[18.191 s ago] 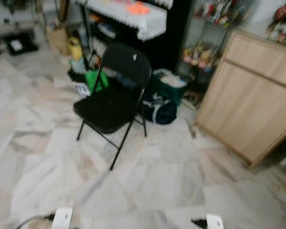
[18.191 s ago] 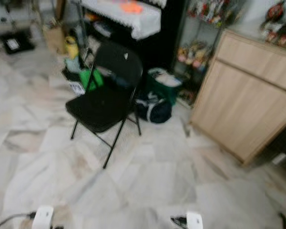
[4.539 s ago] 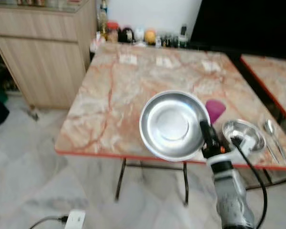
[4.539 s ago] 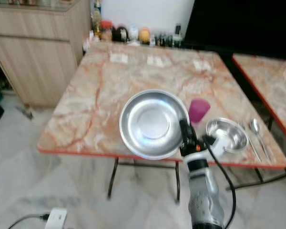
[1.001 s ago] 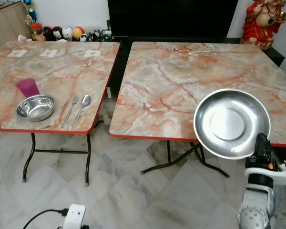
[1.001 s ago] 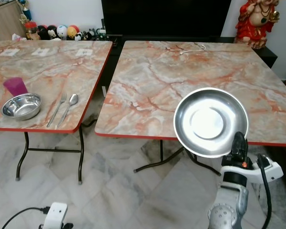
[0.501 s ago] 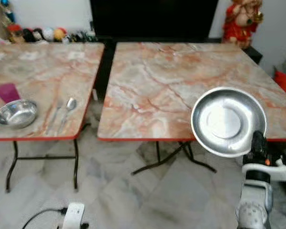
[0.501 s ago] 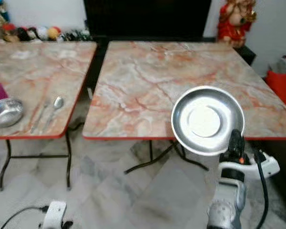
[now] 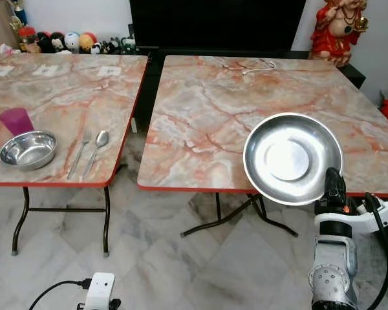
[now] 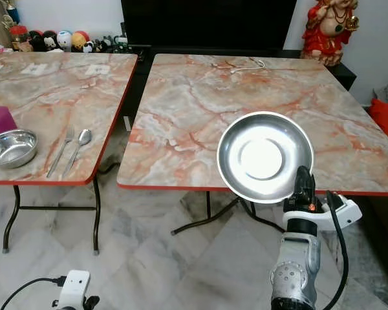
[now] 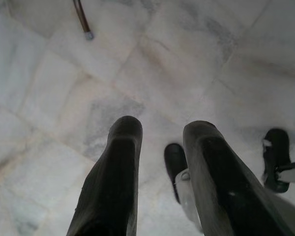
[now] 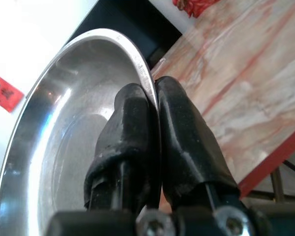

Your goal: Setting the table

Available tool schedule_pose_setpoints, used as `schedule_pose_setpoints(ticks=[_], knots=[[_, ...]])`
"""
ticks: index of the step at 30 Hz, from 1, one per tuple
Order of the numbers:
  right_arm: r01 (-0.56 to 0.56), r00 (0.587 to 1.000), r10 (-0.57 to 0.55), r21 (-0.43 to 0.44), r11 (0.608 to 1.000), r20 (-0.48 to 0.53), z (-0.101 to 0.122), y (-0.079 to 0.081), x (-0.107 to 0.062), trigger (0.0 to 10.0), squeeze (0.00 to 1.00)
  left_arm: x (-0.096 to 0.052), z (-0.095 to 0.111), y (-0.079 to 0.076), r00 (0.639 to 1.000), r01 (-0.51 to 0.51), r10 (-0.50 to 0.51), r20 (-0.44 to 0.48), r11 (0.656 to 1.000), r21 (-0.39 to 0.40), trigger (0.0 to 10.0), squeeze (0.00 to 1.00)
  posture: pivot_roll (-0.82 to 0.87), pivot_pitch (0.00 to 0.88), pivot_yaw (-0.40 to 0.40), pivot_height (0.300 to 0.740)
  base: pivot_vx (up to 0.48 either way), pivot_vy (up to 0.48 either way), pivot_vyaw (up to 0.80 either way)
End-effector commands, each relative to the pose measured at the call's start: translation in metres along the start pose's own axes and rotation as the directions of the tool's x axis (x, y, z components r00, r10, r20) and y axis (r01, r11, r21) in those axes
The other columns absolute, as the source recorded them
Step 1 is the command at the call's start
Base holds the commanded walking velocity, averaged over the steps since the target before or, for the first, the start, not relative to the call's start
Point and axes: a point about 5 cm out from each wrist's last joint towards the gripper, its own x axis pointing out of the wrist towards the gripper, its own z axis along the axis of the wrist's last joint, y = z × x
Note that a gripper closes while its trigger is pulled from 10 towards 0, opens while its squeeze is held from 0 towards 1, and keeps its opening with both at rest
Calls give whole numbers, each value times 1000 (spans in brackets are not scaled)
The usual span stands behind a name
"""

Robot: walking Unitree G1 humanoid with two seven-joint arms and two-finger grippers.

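Steel: 1 plate (image 9: pixel 293 158), 1 bowl (image 9: pixel 27 149), 1 fork, 1 spoon

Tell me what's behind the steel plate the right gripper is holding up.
The steel plate in the right gripper stands before the right marble table; part of that table's near edge is covered by it.

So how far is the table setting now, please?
The left table already has a steel bowl, purple cup, fork and spoon. The right hand holds a steel plate by its rim above the right table; the left hand hangs idle. Setting the plate down remains.
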Motion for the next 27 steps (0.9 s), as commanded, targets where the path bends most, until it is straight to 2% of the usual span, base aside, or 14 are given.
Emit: schedule_pose_setpoints(ticks=[1,15,20,25,27], knots=[[-4,1000,4,-6,1000,28,7,1,3,10000,0,1,2,-3,1000,3,-3,-2,1000,-3,10000,0,48,0,-43,740,262,0,-731],[-27,1000,27,-6,1000,10,1,6,6,10000,0,0,-1,-4,1000,3,-3,-7,1000,-3,10000,0,50,0,-46,740,264,0,0],[-19,1000,19,-14,1000,8,1,6,5,10000,0,0,-4,-3,1000,1,-1,-15,1000,-3,10000,0,54,0,-48,740,0,0,0],[36,999,-34,-54,998,29,7,-2,6,10000,0,-1,-5,-2,1000,2,-2,-19,1000,-3,10000,0,54,0,-48,740,0,0,0],[122,992,-118,-86,989,52,16,-12,11,10000,0,-1,-6,-3,1000,3,-3,-19,1000,-4,10000,0,54,0,-48,740,0,0,0]])
